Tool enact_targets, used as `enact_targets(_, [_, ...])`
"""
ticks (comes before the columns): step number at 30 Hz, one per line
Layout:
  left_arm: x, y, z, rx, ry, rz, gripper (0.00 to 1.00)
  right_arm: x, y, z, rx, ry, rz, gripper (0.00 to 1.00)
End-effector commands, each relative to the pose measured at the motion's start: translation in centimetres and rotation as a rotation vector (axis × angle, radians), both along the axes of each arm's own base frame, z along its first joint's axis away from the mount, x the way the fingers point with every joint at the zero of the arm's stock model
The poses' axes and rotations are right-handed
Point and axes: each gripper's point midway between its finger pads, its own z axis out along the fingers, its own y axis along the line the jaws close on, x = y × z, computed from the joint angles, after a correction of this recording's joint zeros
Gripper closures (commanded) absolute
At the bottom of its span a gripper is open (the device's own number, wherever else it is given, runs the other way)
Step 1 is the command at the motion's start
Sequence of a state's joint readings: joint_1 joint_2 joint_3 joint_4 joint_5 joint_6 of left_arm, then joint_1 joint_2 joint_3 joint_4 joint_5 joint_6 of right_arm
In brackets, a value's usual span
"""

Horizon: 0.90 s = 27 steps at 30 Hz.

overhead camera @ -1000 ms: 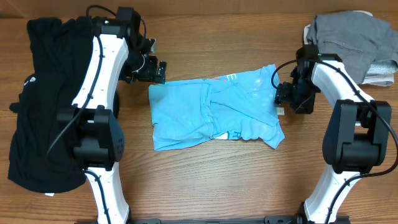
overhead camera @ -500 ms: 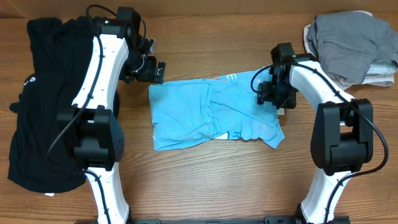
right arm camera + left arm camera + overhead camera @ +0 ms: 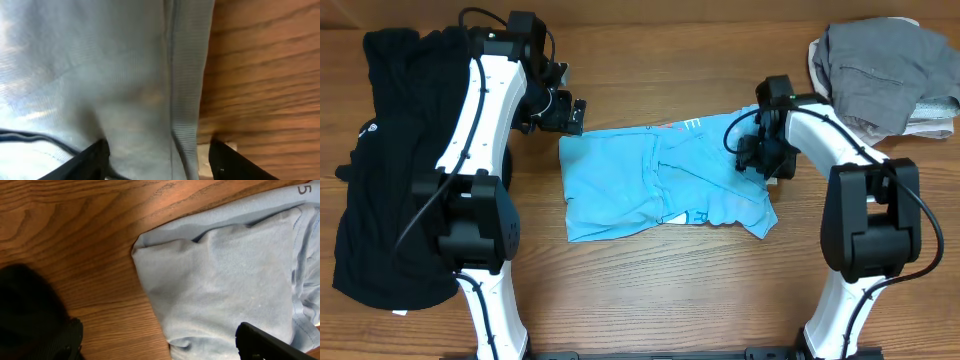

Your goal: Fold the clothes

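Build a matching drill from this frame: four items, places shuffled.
Items:
1. light blue T-shirt
2. black garment
3. grey garments
4. right gripper

Places:
A. far right corner of the table
B. at the T-shirt's right edge
C. middle of the table
D. left side of the table

Pairs: 1-C, 2-D, 3-A, 4-B

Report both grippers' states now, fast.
Left gripper: open, holding nothing, at the blue T-shirt corner.
Right gripper: open, jaws either side of the T-shirt's edge, not clamped on it.
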State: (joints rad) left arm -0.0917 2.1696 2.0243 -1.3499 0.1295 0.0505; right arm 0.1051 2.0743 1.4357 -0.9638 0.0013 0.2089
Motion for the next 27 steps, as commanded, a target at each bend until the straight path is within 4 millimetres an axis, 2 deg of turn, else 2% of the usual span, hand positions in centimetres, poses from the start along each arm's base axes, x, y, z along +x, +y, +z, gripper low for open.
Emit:
enact_targets(1, [0.3,-0.3,1.0,0.003,-0.027,0.004,0.00,-2.0,0.2,-2.6,0.020,0.051,-0.027,0.32])
enact_targets(3, [0.3,-0.3,1.0,0.002,-0.027,0.004,0.00,-2.5,0.2,-3.2,0.024,0.058,-0.037,0.32])
enact_targets(5, [0.3,-0.3,1.0,0.003,-0.027,0.004,0.00,-2.9,0.1,-3.6,0.022,0.066,-0.056,0.39])
enact_targets(8, [0.3,-0.3,1.0,0.002,-0.027,0.005,0.00,-3.4,0.5,-3.9,0.043,0.077,-0.057,0.67])
enact_targets(12, [0.3,-0.3,1.0,0.003,-0.027,0.005,0.00,-3.4,1.3,-3.8,0.096,0.081,-0.071,0.94])
enact_targets(15, [0.3,-0.3,1.0,0.003,-0.027,0.005,0.00,-2.9,1.0,-3.5,0.105,0.072,-0.101,0.96])
enact_targets(18, [0.3,-0.3,1.0,0.003,-0.027,0.004,0.00,-2.2,-0.3,-2.9,0.108,0.060,-0.137,0.96])
enact_targets(23, [0.3,-0.3,1.0,0.003,-0.026,0.004,0.00,-1.2,-3.8,-1.2,0.140,0.043,-0.186,0.96])
enact_targets(27, [0.3,-0.3,1.0,0.004,-0.026,0.004,0.00,-1.4,-6.8,0.6,0.167,0.047,-0.222,0.96])
